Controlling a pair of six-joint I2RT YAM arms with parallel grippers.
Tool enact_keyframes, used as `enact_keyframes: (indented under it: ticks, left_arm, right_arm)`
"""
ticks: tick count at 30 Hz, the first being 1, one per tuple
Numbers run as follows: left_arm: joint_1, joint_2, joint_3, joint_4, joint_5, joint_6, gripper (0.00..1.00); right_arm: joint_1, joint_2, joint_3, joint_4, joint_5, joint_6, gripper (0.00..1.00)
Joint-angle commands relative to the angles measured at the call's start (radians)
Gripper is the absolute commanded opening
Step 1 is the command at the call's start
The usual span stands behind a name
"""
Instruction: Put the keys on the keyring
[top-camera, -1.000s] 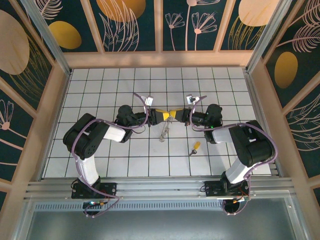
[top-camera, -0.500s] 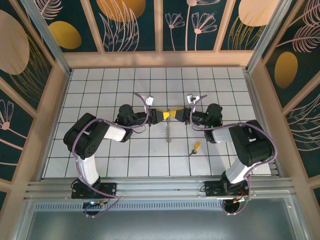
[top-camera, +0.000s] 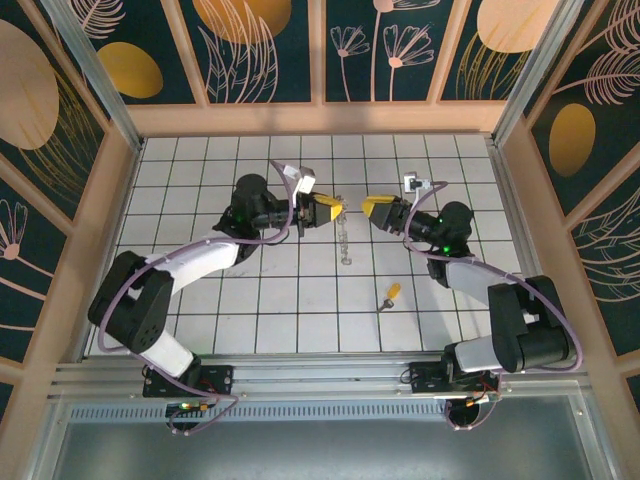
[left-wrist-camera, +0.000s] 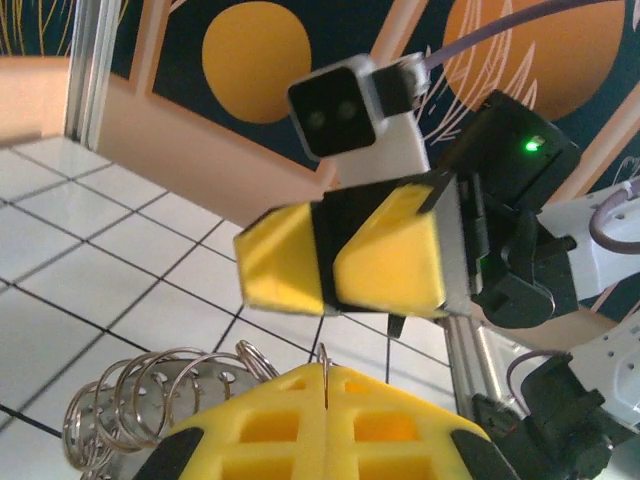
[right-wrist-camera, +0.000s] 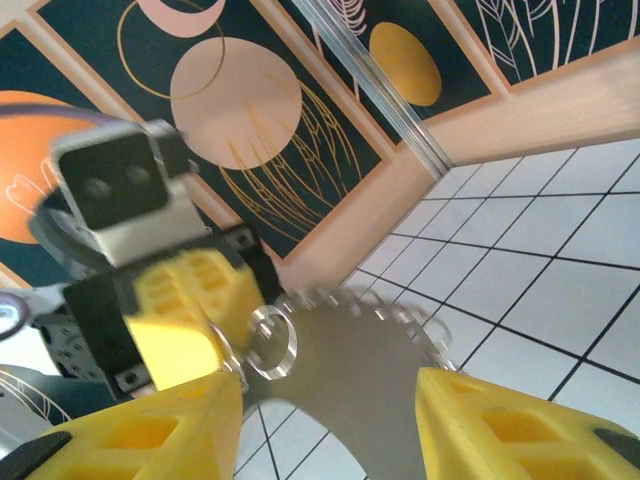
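Note:
The keyring (top-camera: 346, 240) hangs edge-on below my left gripper (top-camera: 336, 208), which is shut on its top rim. In the left wrist view a thin wire of the keyring (left-wrist-camera: 327, 362) sits pinched between the closed yellow fingers (left-wrist-camera: 260, 430), and its beaded coils (left-wrist-camera: 130, 395) show to the left. My right gripper (top-camera: 370, 207) faces the left one across a small gap, open. In the right wrist view its jaws stand wide apart either side of the grey keyring (right-wrist-camera: 370, 370) without touching it. The key (top-camera: 389, 294), with its yellow-orange head, lies on the tiles nearer the arm bases.
White tiled floor (top-camera: 250, 300) with wooden walls on three sides. A metal rail (top-camera: 320, 375) runs along the near edge by the arm bases. Both wrists hover over the middle of the floor, close to each other.
Both grippers rose and moved toward the back. The right gripper let go of the keyring, opened and drew back to the right. The keyring now hangs from the left gripper alone.

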Motion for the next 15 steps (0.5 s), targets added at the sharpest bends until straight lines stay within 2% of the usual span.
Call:
enact_keyframes:
  ticks: [1, 9, 15]
  left_arm:
    - [-0.004, -0.026, 0.073, -0.167, -0.006, 0.178, 0.0]
    - [-0.004, 0.007, 0.176, -0.259, 0.034, 0.237, 0.0]
    - [-0.004, 0.035, 0.208, -0.265, 0.105, 0.223, 0.0]
  right_arm:
    - [0.005, -0.03, 0.009, -0.011, -0.049, -0.03, 0.5]
    - [0.016, -0.066, 0.048, -0.036, -0.134, -0.083, 0.51]
    - [0.018, -0.073, 0.089, -0.086, -0.148, -0.125, 0.51]
